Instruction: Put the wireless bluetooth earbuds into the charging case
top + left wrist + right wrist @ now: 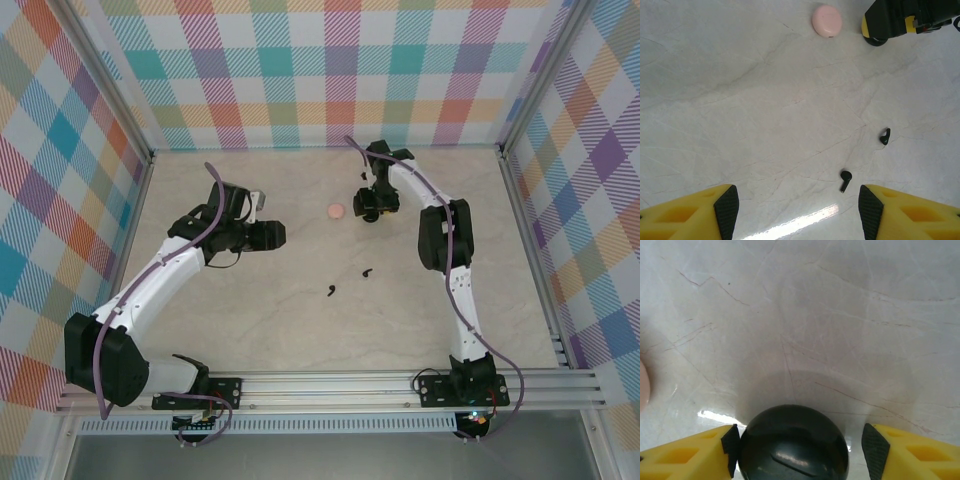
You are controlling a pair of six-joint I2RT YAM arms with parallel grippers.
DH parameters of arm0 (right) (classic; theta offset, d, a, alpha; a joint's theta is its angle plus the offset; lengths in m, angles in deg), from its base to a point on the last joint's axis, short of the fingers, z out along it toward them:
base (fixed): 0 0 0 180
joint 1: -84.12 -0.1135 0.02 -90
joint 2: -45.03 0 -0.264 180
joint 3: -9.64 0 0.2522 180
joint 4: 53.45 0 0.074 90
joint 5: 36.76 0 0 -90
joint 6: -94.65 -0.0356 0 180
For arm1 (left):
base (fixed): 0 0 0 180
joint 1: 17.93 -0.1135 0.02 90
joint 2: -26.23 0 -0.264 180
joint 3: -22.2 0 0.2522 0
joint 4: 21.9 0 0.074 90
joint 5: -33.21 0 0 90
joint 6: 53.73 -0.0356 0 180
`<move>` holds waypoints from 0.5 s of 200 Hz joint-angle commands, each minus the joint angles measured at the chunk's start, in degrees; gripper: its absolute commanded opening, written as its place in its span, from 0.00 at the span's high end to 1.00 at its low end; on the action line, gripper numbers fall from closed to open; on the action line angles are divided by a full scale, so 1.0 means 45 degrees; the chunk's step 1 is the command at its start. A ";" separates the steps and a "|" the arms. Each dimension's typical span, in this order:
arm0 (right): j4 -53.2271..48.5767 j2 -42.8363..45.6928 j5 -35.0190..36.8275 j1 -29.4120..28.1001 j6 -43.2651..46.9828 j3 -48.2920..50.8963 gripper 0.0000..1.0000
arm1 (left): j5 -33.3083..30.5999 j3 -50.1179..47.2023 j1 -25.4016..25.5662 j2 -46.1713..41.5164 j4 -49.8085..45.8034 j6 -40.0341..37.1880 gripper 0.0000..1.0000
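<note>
A pale cream tabletop with faint marble veining is walled on 3 sides by fabric panels in pastel plaid. An aluminium rail runs across the bottom of the overhead view and carries the bases of 2 white-and-black arms.

From above, the left gripper sits left of centre. The right gripper sits right of centre, higher in the frame, with a small pink round disc just to its left. The 2 black comma-shaped earbuds lie loose on the bare surface below them, one up and to the right of the other. They are near each other but apart, and well apart from the pink disc.

The left wrist view gives a closer look. The left gripper has yellow fingers with black pads in the 2 lower corners, spread wide with nothing between them. The earbuds lie at lower right and the pink disc is at the top.

The right wrist view shows the right gripper straddling a glossy black round disc at bottom centre. The pad at frame left touches it, while a gap separates the pad at frame right from it, so the jaws are parted, not clamped. A pink sliver shows at the left edge.
</note>
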 commanded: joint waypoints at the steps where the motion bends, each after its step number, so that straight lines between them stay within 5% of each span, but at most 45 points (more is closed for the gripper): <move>1: -0.0632 -0.0448 -0.0088 -0.0073 0.0117 -0.0314 0.33 | 0.0063 0.0346 0.0057 -0.0138 -0.0400 -0.0068 0.35; 100: -0.0396 0.0536 -0.0593 -0.0638 0.0045 0.1222 0.47 | 0.0161 0.0361 0.0061 -0.0040 -0.0361 -0.0028 0.35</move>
